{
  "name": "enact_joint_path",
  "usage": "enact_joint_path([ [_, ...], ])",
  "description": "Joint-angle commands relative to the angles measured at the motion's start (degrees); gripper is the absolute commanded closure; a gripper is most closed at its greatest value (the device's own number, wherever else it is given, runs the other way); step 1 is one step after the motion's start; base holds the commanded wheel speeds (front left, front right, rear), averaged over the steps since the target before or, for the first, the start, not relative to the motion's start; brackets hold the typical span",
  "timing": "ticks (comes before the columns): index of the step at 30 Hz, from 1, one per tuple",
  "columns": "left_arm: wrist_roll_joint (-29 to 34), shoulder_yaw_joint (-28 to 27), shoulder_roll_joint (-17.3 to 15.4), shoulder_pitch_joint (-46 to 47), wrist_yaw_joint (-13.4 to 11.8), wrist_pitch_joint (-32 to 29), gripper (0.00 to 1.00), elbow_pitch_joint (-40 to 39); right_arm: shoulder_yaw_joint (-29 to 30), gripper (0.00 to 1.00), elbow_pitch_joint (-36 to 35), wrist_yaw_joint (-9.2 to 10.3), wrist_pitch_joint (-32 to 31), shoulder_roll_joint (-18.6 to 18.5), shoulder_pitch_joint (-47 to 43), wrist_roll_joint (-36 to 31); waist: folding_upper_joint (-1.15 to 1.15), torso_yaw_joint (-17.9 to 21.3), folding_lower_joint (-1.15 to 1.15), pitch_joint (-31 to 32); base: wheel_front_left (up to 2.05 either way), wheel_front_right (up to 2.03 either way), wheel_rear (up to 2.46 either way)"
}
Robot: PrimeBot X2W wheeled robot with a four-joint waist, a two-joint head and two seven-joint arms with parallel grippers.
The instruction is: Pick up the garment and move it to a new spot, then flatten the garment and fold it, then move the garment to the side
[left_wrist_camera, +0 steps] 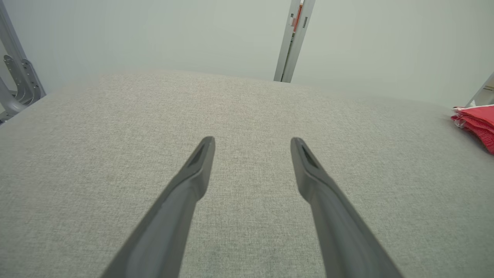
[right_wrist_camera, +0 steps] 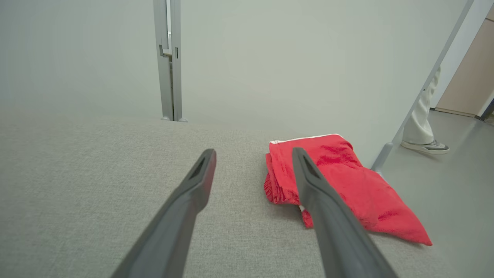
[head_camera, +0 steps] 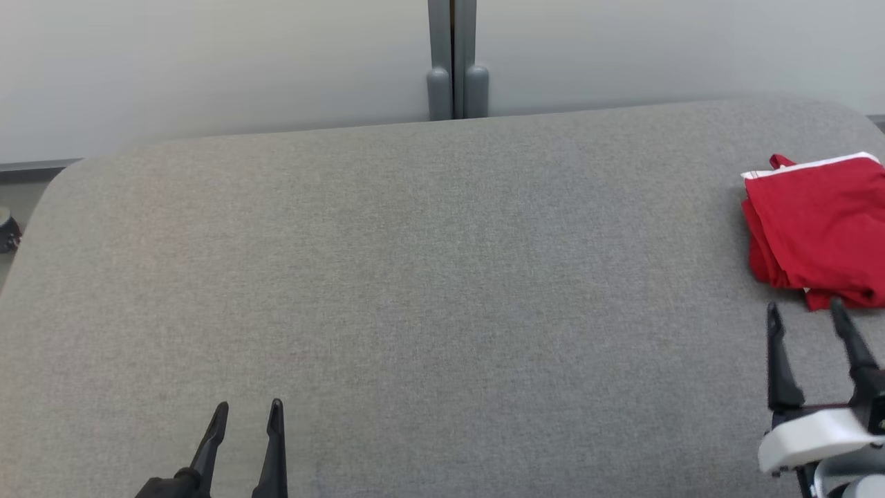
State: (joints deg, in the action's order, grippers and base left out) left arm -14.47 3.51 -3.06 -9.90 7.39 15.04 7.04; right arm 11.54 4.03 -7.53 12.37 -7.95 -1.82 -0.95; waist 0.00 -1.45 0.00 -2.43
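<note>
**Head view**
- Tabletop [head_camera: 415,277]: grey fabric surface with rounded far corners, spanning the frame.
- Garment [head_camera: 816,221]: red with a white strip along its far edge. It is folded into a compact stack and lies on the tabletop at the far right, partly cut off by the frame edge.
- Right tool [head_camera: 805,308]: lower right, on a pale wrist. It is released, with fingers spread and nothing between them. The tips are just short of the garment's near edge; contact cannot be told.
- Left tool [head_camera: 249,408]: lower left, over bare tabletop and well apart from the garment. It is released and empty.
- Wall [head_camera: 207,62]: pale, behind the tabletop.
- Post [head_camera: 453,62]: grey and upright, at the wall's middle.

**Left wrist view**
- Left tool [left_wrist_camera: 252,141]: both fingers wide apart above bare tabletop [left_wrist_camera: 115,135], gripping nothing.
- Garment [left_wrist_camera: 478,123]: a red stack at the right edge, resting on the tabletop far from the fingers.
- Post [left_wrist_camera: 293,38]: beyond the tabletop's far edge.
- Bracket [left_wrist_camera: 19,77]: grey metal, at the left edge.

**Right wrist view**
- Right tool [right_wrist_camera: 254,152]: fingers parted and empty.
- Garment [right_wrist_camera: 347,181]: lies flat on the tabletop [right_wrist_camera: 77,173] ahead and to the right. The right-hand finger crosses in front of its near left corner.
- Floor [right_wrist_camera: 444,185]: grey, to the right past the tabletop.
- Person's leg [right_wrist_camera: 422,119]: in pale trousers.
- Shoe [right_wrist_camera: 426,146]: grey, on the floor.
</note>
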Motion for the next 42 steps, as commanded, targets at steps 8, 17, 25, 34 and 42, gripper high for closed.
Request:
enact_joint_path([
  [8,0.8,-1.6,0.1,-0.6,0.1,0.2,0.00,0.2,-2.5,0.00,4.6,0.09,2.8,4.2,-6.9,0.5,0.00,-5.0,0.00,6.0,0.00,0.00,0.00],
  [17,1.4,0.4,0.1,0.5,0.2,0.2,0.00,0.8,-1.8,0.00,3.1,0.09,2.8,5.0,-8.2,1.9,0.00,-4.9,0.00,6.2,0.00,0.00,0.00],
  [25,-0.1,0.7,0.2,-0.1,-0.1,-0.1,1.00,3.6,-1.9,1.00,3.8,-0.01,2.3,5.1,-6.5,2.0,0.00,-4.1,0.00,6.0,0.00,0.00,0.00],
  [34,-10.5,-0.1,-0.3,1.9,-0.2,-2.3,1.00,3.7,-1.7,1.00,5.0,0.00,-1.0,5.1,-4.1,13.2,0.00,-3.6,0.00,5.7,0.00,0.00,0.00],
  [42,-18.4,-0.7,-0.6,3.7,-0.1,-4.1,1.00,4.3,-2.6,1.00,5.0,0.00,-2.5,5.1,-3.2,22.4,0.00,-3.3,0.00,5.5,0.00,0.00,0.00],
])
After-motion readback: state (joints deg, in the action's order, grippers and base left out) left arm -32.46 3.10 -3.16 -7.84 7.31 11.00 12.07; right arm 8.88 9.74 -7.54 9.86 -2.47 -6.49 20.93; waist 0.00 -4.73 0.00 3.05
